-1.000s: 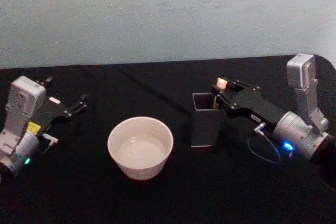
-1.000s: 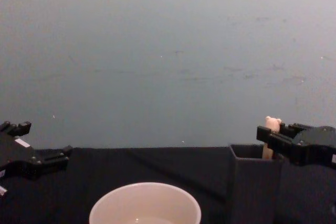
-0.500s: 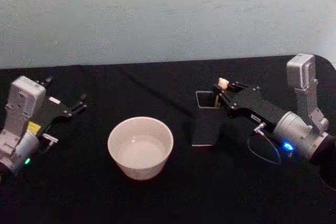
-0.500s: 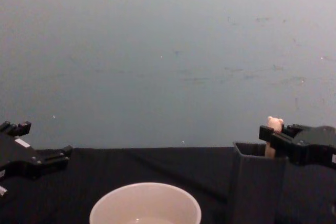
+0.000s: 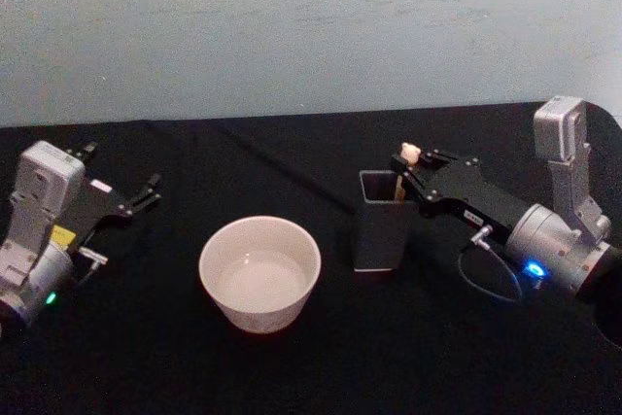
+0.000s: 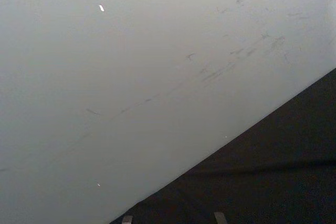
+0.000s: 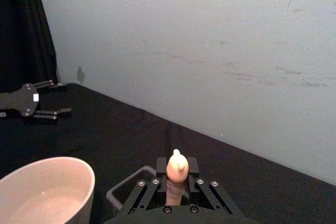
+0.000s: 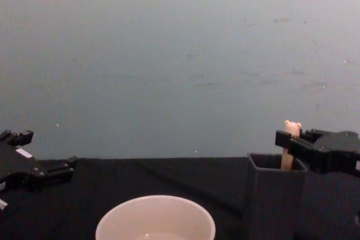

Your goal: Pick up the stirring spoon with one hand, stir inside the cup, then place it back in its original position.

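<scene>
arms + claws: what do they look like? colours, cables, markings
Both: flat black linkage claws, silver cylindrical wrists, grey boxy modules on top. Left claw arm has a yellow sticker, white label, green light. Right claw arm has a blue light and a thin looped cable.

Pale things on a plain black bench point(image 5: 292, 376)
The cup point(image 5: 259, 273) is cream-white, the box point(image 5: 380, 240) dark grey, the spoon point(image 5: 410, 153) handle pale beige; the wall point(image 5: 292, 26) is grey-blue with faint dark marks; left tool point(image 5: 123, 166) and right tool point(image 5: 412, 170) are black.
</scene>
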Robot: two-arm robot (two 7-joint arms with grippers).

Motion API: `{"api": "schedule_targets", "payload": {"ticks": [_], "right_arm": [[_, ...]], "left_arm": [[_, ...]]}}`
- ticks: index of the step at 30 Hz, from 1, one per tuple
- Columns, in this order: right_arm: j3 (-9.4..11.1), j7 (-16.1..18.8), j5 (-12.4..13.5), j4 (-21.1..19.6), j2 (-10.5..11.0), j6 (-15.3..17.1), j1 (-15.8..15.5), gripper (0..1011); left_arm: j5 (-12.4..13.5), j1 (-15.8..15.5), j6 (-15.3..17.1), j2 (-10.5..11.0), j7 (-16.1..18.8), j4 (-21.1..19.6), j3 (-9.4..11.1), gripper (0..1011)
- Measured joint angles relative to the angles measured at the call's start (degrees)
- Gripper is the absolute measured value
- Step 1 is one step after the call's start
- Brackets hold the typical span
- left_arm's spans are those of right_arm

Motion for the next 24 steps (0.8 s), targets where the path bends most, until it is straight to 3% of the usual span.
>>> {"api": "schedule_targets", "payload": {"ticks": [24], "right_arm": [[0.89, 0.02, 6.4, -6.2, 2.07, 4.4, 0.28, 214]], "left_arm": [[0.0, 0.0, 0.0, 0.0, 0.0, 0.0, 0.0, 1001]]}}
